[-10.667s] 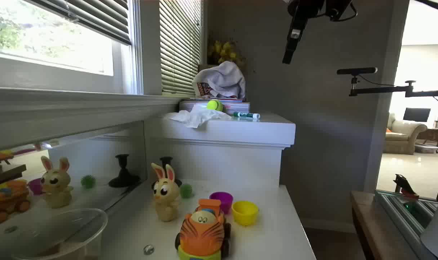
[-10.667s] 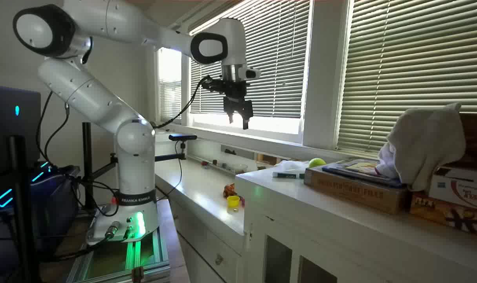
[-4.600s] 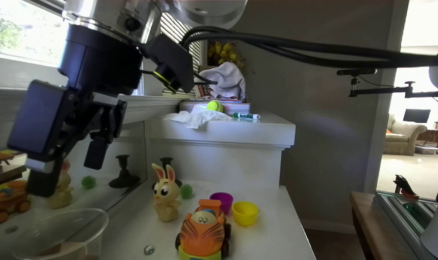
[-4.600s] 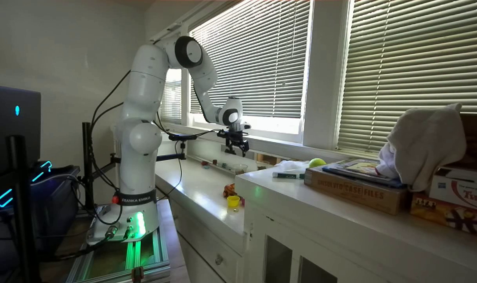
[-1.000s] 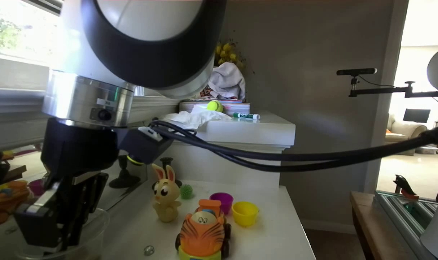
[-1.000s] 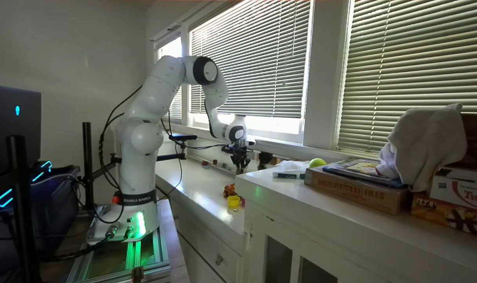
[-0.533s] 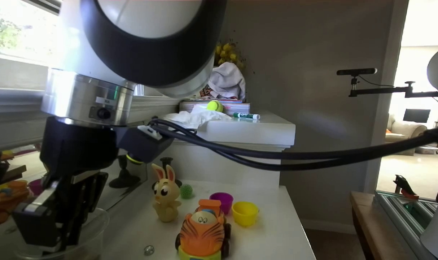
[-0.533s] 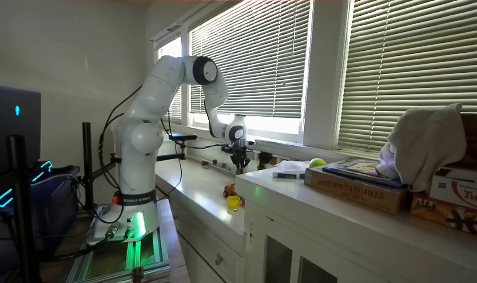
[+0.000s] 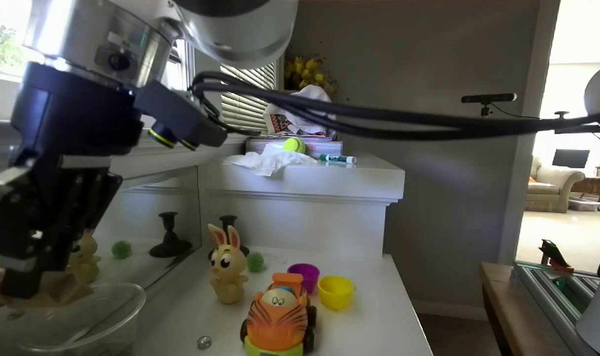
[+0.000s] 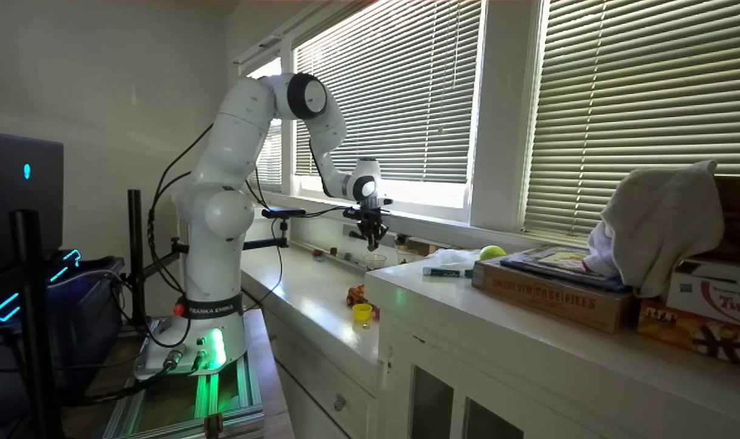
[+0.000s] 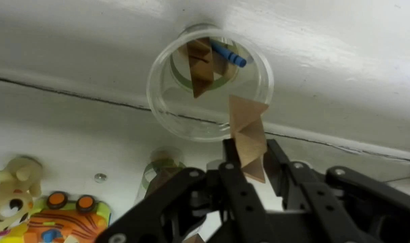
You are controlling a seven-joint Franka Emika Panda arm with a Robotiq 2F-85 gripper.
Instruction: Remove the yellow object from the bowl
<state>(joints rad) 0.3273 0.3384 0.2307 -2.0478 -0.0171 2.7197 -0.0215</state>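
Note:
A tan-yellow faceted piece, the yellow object (image 11: pixel 250 135), sits between the fingers of my gripper (image 11: pixel 251 145), shut on it. In an exterior view the gripper (image 9: pixel 25 284) holds the yellow object (image 9: pixel 63 290) just above the see-through bowl (image 9: pixel 127 321), partly covering its rim. Gripper (image 10: pixel 372 245) and bowl (image 10: pixel 376 262) look small in an exterior view, fingertips over the rim. Seen from the wrist, the bowl's rim (image 11: pixel 268 77) passes behind the piece; a darker brown piece (image 11: pixel 201 67) and a blue crayon (image 11: pixel 228 54) lie in the bowl.
A rabbit toy (image 9: pixel 228 272), an orange tiger car (image 9: pixel 278 321), a yellow cup (image 9: pixel 335 292), a purple cup (image 9: pixel 305 277) and a glass bead (image 9: pixel 204 342) stand on the counter. Along the window side runs a mirror (image 9: pixel 147 237), close behind the bowl.
Half a second ago my gripper was down inside the bowl. It has risen above the rim and tilted slightly, bringing the yellow object up with it. The toys have not moved.

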